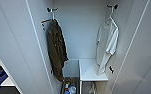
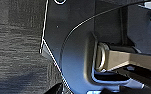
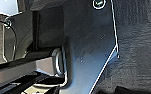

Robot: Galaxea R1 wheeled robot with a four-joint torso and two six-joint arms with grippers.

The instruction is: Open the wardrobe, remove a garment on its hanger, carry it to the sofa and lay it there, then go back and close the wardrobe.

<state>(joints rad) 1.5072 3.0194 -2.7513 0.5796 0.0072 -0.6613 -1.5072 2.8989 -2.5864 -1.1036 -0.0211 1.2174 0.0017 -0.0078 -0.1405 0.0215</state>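
Open wardrobe point(image 1: 82, 30), both doors swung outward, seen from the head view. The garment point(image 1: 108, 45), a white shirt, hangs on its hanger point(image 1: 111, 15) from a black hook point(image 1: 112, 6) at the wardrobe's right wall, above a white shelf point(image 1: 91, 71). A dark olive-brown jacket point(image 1: 56, 51) hangs from the hook at the left wall. Both wrist views face dark carpet point(image 2: 13, 45); both grippers are wide open.

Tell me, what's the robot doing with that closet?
It is looking into the open wardrobe. Nothing is being handled right now. A white shirt hangs on its hanger from a hook on the right, and a dark jacket hangs on the left. A white shelf sits low inside.
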